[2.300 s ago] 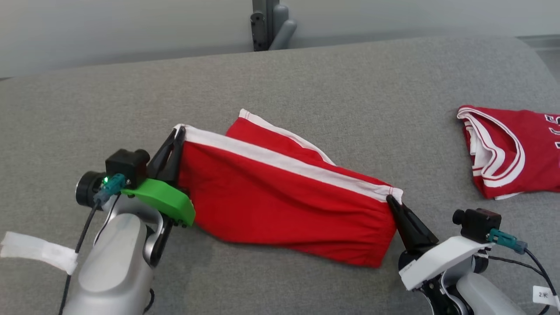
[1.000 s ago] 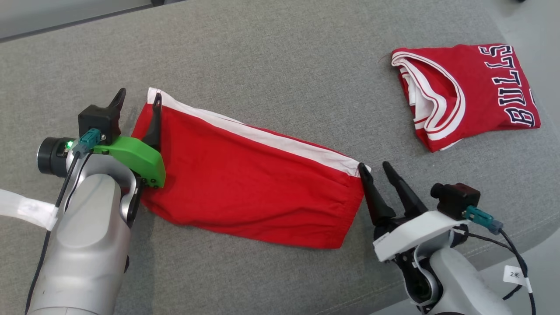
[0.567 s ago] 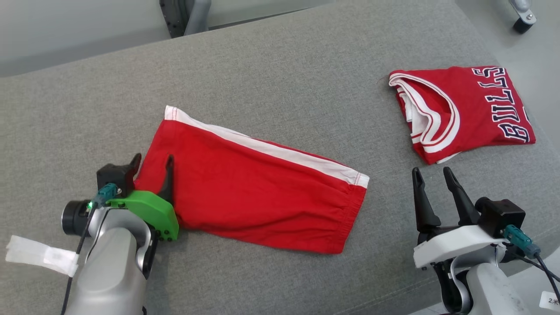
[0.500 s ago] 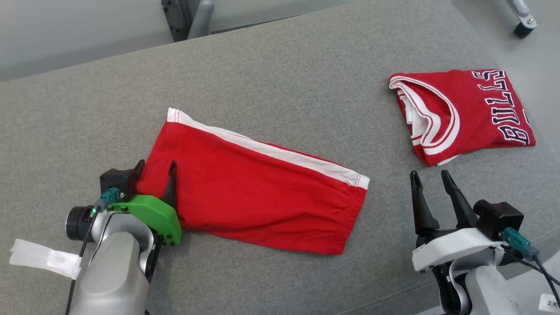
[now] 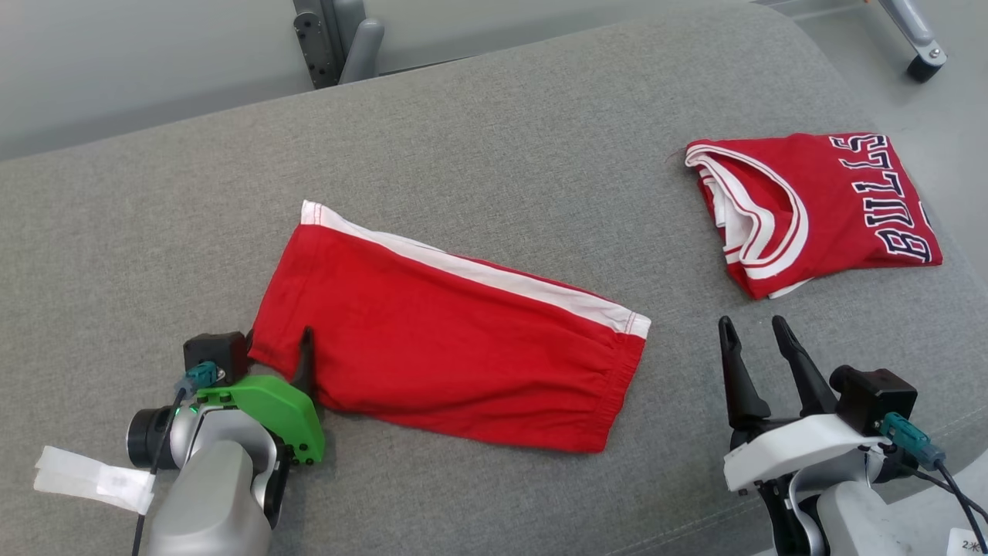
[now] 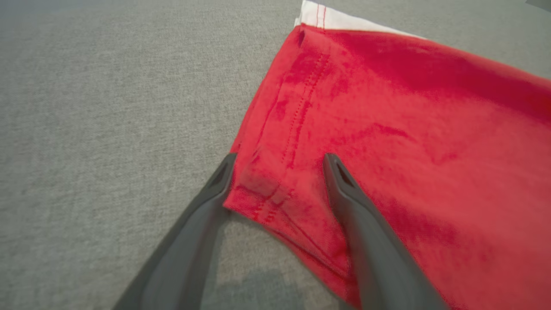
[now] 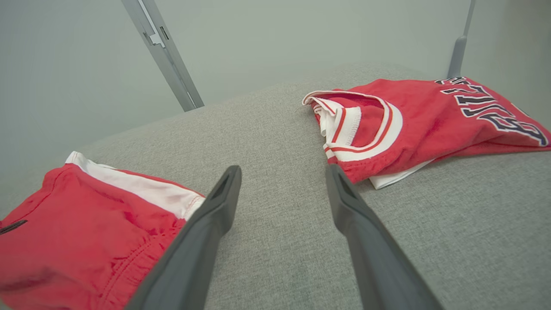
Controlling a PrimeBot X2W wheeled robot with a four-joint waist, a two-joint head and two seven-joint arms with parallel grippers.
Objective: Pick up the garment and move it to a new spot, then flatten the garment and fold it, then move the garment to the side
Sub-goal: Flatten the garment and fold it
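The garment, red shorts [image 5: 448, 340] with a white side stripe, lies folded flat on the grey cushion [image 5: 502, 139]. My left gripper [image 5: 278, 347] is open at the shorts' near left corner. In the left wrist view that corner [image 6: 267, 189] sits between the fingers of the left gripper [image 6: 280, 159], one finger [image 6: 353, 206] resting on the red cloth [image 6: 409, 129]. My right gripper [image 5: 750, 323] stands open and empty to the right of the shorts, apart from them. In the right wrist view the right gripper [image 7: 284, 170] points at bare cushion, with the shorts [image 7: 86, 206] to its left.
A folded red jersey [image 5: 834, 216] with dark lettering lies at the far right of the cushion, just beyond my right gripper; the right wrist view shows this jersey [image 7: 430, 116] too. A grey metal post [image 5: 340, 38] stands behind the cushion. A caster wheel [image 5: 922, 66] sits on the floor at the upper right.
Both grippers let go of the shorts' far corners. The left one drew back along the left edge to the near corner; the right one moved off to the right. The camera also shifted.
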